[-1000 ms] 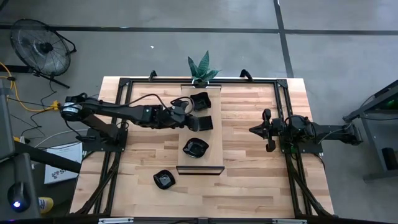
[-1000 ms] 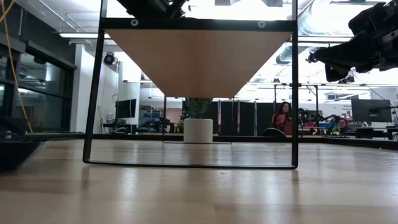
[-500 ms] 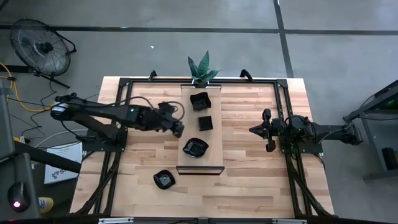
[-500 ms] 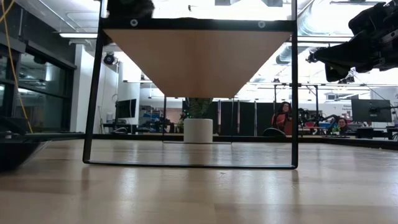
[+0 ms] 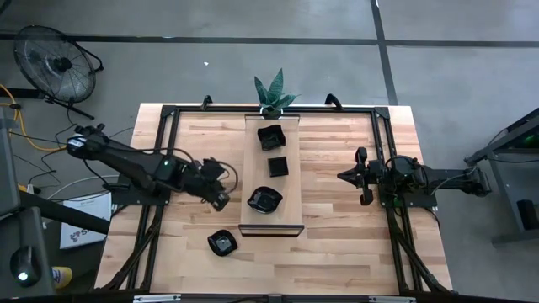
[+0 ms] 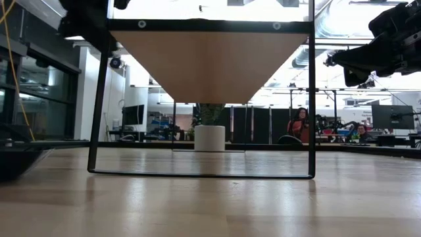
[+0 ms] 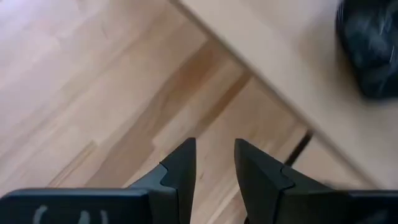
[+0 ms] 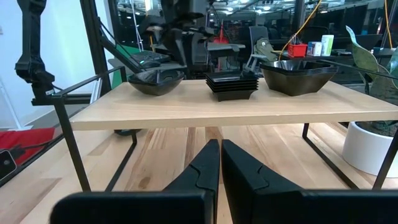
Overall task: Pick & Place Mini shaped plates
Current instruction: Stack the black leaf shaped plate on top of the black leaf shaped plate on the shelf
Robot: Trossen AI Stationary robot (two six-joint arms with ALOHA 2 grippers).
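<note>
Three groups of glossy black mini plates rest on a raised pale wooden board [image 5: 271, 220]: a wavy-rimmed stack [image 5: 270, 136] at the far end, a square stack [image 5: 279, 166] in the middle and a leaf-shaped dish [image 5: 264, 199] nearer. They also show in the right wrist view, the square stack [image 8: 232, 84] among them. Another dish [image 5: 221, 242] lies on the table near the board's near-left corner. My left gripper [image 5: 221, 194] is open and empty above the table, left of the board. My right gripper [image 5: 359, 177] is shut and empty, right of the board.
The board stands on a black wire stand [image 6: 200, 172] above the table. A potted plant [image 5: 274, 93] stands at the far edge. Black frame rails [image 5: 383, 151] run along both sides of the table. Bare wood lies between the board and my right gripper.
My left gripper has drawn back from over the square stack on the board toward the table's left and near edges, empty. It now hangs over the bare table beside the board. The plates on the board have stayed in place.
</note>
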